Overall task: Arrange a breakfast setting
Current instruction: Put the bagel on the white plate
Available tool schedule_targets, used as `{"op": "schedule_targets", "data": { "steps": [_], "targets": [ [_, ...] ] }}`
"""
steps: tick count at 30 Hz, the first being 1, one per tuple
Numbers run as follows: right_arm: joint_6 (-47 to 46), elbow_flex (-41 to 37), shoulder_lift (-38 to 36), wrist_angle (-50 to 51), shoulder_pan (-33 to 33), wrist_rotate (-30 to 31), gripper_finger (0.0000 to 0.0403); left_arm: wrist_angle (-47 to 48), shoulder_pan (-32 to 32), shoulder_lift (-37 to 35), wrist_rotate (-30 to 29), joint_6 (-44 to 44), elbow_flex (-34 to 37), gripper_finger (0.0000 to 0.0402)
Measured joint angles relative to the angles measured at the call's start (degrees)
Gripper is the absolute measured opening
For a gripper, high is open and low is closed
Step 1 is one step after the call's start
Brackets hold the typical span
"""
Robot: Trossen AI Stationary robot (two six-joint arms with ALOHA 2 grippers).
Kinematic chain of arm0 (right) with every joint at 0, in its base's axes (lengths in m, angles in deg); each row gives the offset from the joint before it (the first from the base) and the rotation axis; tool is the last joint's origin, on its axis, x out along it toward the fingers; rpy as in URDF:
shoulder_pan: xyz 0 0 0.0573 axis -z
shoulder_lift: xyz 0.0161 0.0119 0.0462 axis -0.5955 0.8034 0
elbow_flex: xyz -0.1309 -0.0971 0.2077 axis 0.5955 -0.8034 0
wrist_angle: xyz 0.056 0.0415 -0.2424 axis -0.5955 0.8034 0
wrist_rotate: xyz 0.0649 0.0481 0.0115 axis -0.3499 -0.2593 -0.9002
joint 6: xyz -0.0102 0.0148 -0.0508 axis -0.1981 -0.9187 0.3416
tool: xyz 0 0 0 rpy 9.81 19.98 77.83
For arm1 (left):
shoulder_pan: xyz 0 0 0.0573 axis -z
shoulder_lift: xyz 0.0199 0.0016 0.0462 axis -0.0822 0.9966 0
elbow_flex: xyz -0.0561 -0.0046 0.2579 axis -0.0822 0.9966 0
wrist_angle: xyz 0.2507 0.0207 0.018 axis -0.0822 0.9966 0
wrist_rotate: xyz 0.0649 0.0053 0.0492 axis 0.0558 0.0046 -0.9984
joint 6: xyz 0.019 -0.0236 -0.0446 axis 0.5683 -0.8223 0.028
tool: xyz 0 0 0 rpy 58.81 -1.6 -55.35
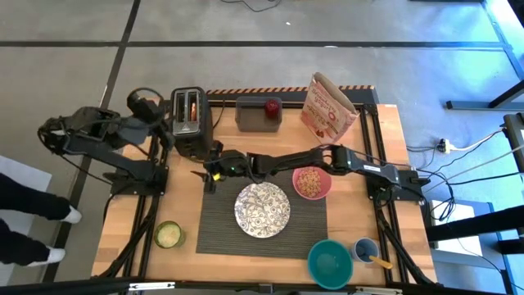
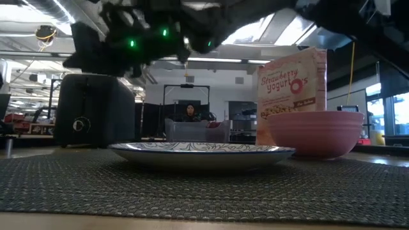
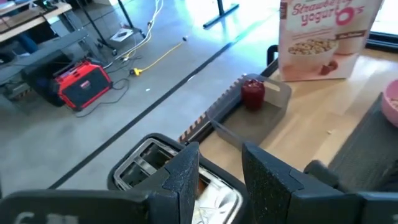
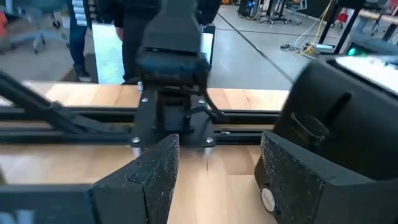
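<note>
The dark ribbed mat point(image 1: 262, 220) lies on the table with the patterned white plate point(image 1: 262, 207) on it. The pink bowl point(image 1: 312, 183) holds cereal and stands at the mat's far right corner. The red apple point(image 1: 272, 106) sits on a grey tray at the back. Something toasted brown, seemingly the bagel point(image 1: 192, 106), stands in a slot of the black toaster point(image 1: 190, 121). A spoon-like handle point(image 1: 380, 261) sticks out of a small blue cup. My left gripper point(image 3: 221, 180) is open just above the toaster's left side. My right gripper point(image 4: 214, 180) is open and empty above the table between toaster and mat point(image 1: 207, 179).
A cereal box point(image 1: 327, 106) stands at the back right. A teal bowl point(image 1: 330, 262) and the small blue cup point(image 1: 364, 248) are at the front right. A small green bowl with something pale inside point(image 1: 168, 235) is at the front left. A person's legs point(image 1: 33, 221) show left of the table.
</note>
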Motion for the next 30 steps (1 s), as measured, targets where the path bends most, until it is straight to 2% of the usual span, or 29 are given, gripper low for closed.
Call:
{"op": "schedule_targets", "data": {
  "steps": [7,14,24,30],
  "targets": [
    [-4.0,1.3,3.6,-3.7,2.7,-1.8,0.0218,-4.3,-8.5,0.1,5.8,8.4,0.0,0.0116],
    [-5.9,1.3,6.2,-8.0,4.1,-4.3,0.0218,-8.1,-13.8,2.5,9.9,13.9,-0.1,0.0116],
    [-7.0,1.3,7.7,-11.7,5.8,-4.9,0.0218,-10.0,-17.9,5.6,10.9,17.6,-0.1,0.0116],
    [-7.1,1.7,8.3,-14.0,6.2,-6.3,0.0218,-11.5,-19.1,5.7,13.4,17.9,-0.1,0.0116]
  ]
}}
